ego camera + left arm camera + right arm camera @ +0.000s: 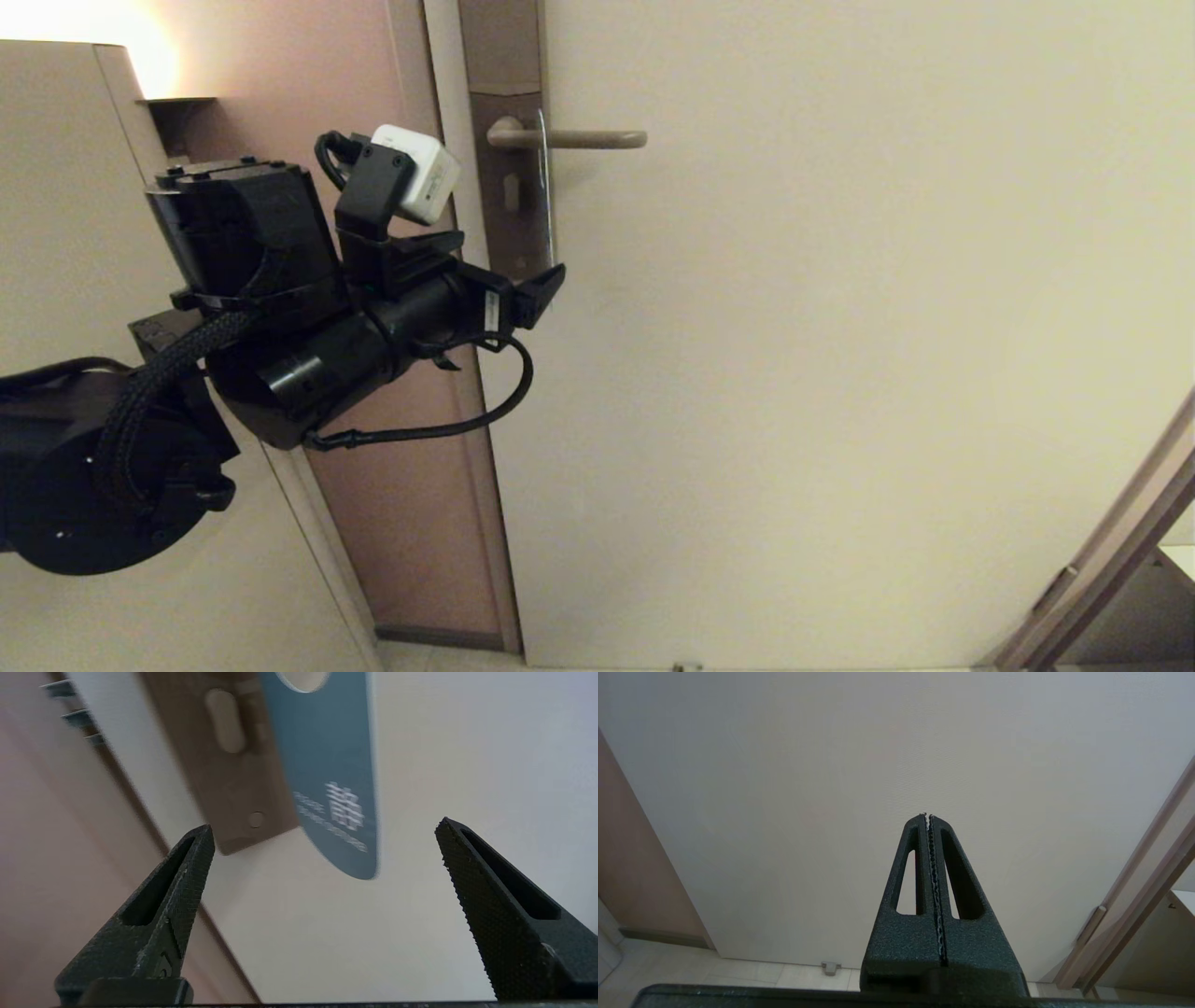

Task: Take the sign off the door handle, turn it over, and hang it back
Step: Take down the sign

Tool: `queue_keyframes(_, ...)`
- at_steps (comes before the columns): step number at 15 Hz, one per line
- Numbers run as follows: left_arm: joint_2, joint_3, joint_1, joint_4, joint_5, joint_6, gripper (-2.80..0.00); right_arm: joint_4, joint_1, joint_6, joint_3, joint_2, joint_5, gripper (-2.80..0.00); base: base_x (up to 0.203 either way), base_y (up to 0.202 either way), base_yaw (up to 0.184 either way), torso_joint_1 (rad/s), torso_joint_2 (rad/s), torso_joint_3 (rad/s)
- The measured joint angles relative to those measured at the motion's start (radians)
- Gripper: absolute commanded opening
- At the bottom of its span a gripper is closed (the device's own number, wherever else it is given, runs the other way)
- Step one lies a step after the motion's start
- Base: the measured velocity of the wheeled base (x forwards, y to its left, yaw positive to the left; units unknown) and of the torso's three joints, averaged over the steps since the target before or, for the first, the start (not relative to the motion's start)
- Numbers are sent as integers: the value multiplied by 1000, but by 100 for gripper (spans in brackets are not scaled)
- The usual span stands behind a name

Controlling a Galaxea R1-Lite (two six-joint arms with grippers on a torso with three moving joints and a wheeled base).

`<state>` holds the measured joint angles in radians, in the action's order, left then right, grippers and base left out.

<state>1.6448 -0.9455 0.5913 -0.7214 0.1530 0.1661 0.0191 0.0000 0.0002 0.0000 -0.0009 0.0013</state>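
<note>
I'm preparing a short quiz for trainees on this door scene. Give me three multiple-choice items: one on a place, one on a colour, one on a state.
1. Where is the sign?
A. On the floor
B. Hanging on the door handle
C. In the right pincer

2. What colour is the sign face toward the left wrist camera?
A. Blue-grey with white text
B. Red
C. Plain yellow

3. What state is the left pincer in?
A. Shut on the sign
B. Shut, holding nothing
C. Open, near the sign's lower end

Answers: 1 B, the head view shows it hung edge-on from the lever; 2 A, the left wrist view shows that face; 3 C, both fingers stand wide apart, touching nothing.
</note>
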Motion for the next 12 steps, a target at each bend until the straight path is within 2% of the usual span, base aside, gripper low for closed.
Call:
queue_keyframes(5, 37, -54, 0, 3, 59, 17, 0, 0, 0, 0, 0, 0, 0, -280, 0, 0, 0, 0, 0, 0)
queue_keyframes(12, 97, -100, 1, 0, 75, 18, 0, 0, 0, 0, 0, 0, 0, -280, 0, 0, 0, 0, 0, 0)
